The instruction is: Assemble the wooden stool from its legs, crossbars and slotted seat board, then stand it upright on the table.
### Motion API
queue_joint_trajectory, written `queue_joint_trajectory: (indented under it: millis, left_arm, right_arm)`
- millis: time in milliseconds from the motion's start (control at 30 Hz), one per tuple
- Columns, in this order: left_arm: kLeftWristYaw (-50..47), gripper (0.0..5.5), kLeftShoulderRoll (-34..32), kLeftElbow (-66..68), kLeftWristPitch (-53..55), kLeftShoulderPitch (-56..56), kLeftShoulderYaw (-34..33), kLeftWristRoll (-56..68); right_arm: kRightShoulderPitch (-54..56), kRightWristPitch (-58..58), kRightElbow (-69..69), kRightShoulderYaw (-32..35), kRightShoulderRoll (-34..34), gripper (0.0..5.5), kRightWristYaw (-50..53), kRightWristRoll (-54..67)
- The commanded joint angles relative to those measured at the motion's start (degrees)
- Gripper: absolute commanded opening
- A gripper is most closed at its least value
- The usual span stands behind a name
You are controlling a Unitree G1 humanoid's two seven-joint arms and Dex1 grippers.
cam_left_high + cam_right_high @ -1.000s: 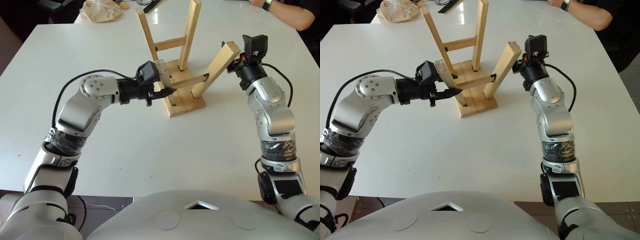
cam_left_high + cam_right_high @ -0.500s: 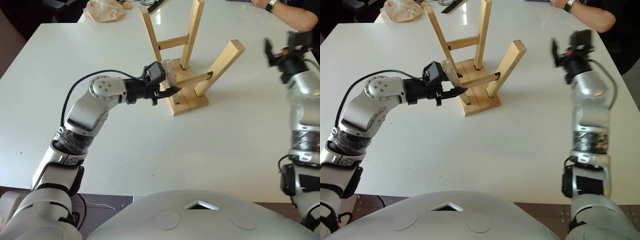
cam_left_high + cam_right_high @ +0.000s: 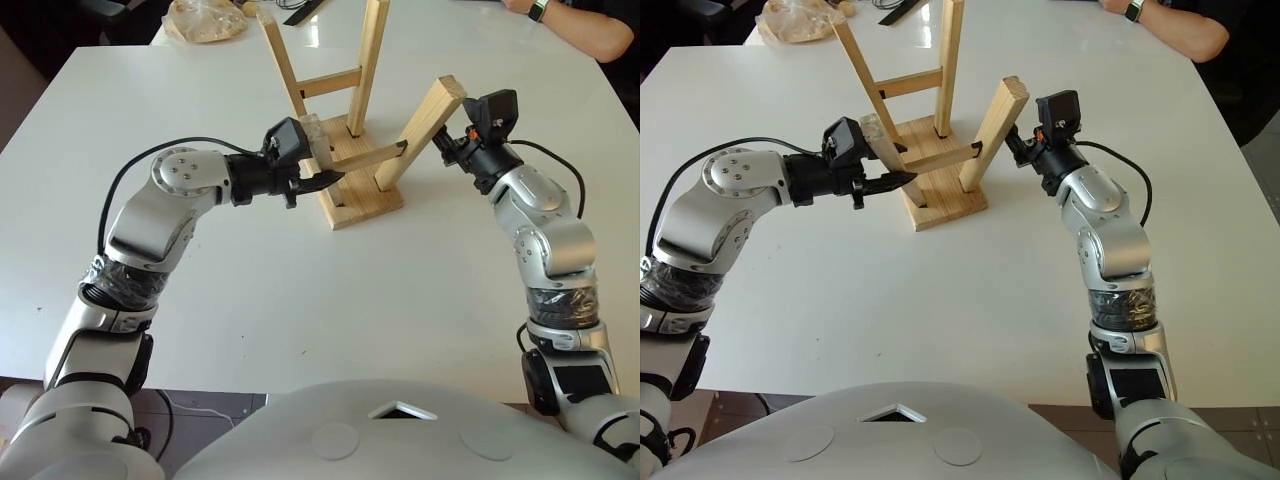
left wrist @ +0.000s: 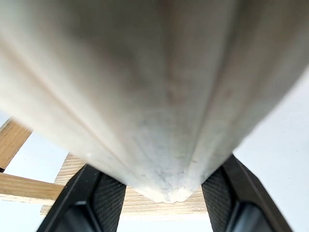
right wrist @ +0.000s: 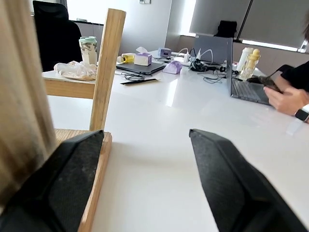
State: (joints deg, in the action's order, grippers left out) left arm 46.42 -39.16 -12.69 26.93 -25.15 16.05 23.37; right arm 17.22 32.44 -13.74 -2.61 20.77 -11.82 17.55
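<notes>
The stool lies upside down on the white table [image 3: 300, 290], its seat board [image 3: 362, 203] flat and its legs pointing up. My left gripper [image 3: 322, 174] is shut on the near-left leg [image 4: 145, 96], about halfway up. A crossbar [image 3: 368, 157] runs from that leg to the near-right leg [image 3: 422, 128], which leans outward to the right. My right gripper [image 3: 462, 142] stands open just beside the top of the leaning leg [image 5: 19, 96], its fingers [image 5: 72, 183] wide apart. The two far legs [image 3: 368, 60] stand joined by their own crossbar [image 3: 330, 83].
A clear bag of bread [image 3: 205, 20] lies at the table's far left corner, with dark cables [image 3: 300, 8] beside it. A person's arm [image 3: 590, 25] rests at the far right edge, by a laptop [image 5: 251, 87]. The near half of the table is bare.
My right arm swung out to the right, away from the leaning leg, and has come back beside its top. The left gripper kept its hold on the leg.
</notes>
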Motion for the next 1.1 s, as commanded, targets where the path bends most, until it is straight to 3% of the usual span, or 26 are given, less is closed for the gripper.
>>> queue_joint_trajectory:
  millis: [33, 133, 300, 467, 733, 1100]
  left_arm:
    - [-2.73, 2.05, 1.66, -1.77, 10.16, 3.73, 7.33, -4.43]
    - [-4.69, 2.64, 2.15, -4.54, 13.16, 4.29, 5.61, -2.84]
    - [-8.89, 3.46, 9.75, -10.07, 23.01, 4.25, -2.7, 7.03]
    - [-7.27, 4.29, 10.16, -13.42, 23.02, 6.48, -2.23, 7.67]
    - [-5.35, 4.29, 7.2, -18.23, 19.22, 14.44, 4.87, 3.88]
    - [-2.91, 4.29, 2.47, -19.91, 11.95, 20.32, 3.76, -0.24]
  right_arm:
    - [3.16, -0.66, -6.1, -8.51, -2.26, 3.3, -10.83, 3.95]
    - [1.92, -3.56, -2.98, -7.19, 0.39, 3.3, -11.3, 0.6]
    - [1.07, -10.27, 4.73, -6.38, 4.46, 3.3, -13.67, -6.03]
    - [1.96, -14.88, 11.44, -6.16, 4.8, 3.3, -15.62, -9.41]
    - [2.04, -21.18, 19.57, -5.47, 7.07, 3.3, -17.89, -14.07]
    - [2.26, -25.2, 23.0, -3.32, 7.3, 3.3, -16.25, -17.97]
